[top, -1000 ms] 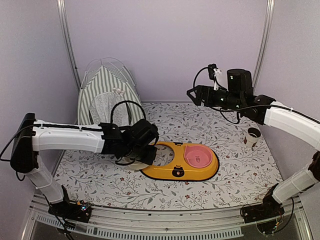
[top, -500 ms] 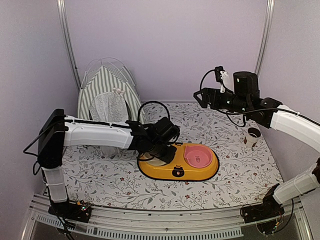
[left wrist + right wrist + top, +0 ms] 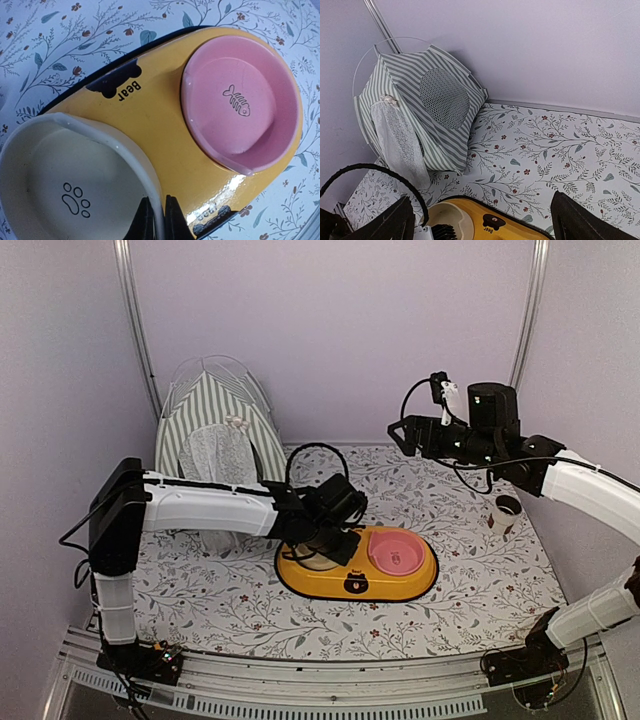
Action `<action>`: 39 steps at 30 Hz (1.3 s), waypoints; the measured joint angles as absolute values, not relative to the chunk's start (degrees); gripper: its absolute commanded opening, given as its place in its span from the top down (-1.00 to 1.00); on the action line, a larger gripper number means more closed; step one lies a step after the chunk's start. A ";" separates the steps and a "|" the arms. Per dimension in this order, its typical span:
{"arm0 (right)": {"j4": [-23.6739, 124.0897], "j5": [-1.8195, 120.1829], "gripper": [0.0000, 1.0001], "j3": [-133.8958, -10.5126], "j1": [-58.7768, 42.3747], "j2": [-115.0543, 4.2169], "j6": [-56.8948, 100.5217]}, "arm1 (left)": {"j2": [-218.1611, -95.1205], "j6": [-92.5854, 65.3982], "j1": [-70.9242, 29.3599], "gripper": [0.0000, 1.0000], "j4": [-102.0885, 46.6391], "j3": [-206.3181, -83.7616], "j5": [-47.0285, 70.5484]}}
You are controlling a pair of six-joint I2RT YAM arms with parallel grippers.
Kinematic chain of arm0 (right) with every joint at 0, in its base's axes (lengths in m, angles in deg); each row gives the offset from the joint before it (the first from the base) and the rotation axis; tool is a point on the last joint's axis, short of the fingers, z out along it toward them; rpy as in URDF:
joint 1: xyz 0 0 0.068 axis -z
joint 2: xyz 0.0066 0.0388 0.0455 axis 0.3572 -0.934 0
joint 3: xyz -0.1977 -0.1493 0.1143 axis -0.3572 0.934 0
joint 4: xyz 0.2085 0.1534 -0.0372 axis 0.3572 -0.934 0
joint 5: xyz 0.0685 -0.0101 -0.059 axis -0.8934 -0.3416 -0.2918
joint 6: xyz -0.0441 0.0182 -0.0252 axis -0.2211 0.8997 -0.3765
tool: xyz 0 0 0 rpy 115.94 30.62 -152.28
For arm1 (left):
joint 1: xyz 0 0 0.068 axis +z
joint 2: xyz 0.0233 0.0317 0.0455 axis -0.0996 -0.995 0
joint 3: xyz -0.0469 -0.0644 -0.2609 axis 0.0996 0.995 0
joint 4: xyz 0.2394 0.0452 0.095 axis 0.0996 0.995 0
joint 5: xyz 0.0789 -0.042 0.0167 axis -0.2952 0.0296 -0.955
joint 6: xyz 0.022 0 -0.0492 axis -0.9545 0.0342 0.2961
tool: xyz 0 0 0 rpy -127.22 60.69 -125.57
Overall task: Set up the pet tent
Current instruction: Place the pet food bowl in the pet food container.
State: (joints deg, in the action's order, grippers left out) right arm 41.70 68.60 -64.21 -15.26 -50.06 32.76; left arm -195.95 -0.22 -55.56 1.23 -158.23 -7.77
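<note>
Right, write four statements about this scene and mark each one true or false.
1. The left pincer pinches the cream bowl by its rim. True.
2. The pink bowl sits off the yellow tray. False: it sits in the tray.
3. The pet tent lies collapsed flat. False: it stands upright in the far left corner.
4. The right pincer is open and holds nothing. True.

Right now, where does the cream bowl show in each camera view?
Top view: cream bowl at centre, at the left end of the yellow tray.
Left wrist view: cream bowl fills the bottom left corner.
Right wrist view: cream bowl at the bottom edge, left of centre.
Shared landmark: the yellow tray, in all three views.
</note>
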 measured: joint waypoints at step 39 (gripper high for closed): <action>39.45 65.41 -0.95 -66.26 -15.04 -55.55 32.58 | -198.22 0.69 -55.34 0.17 3.85 -158.32 -8.86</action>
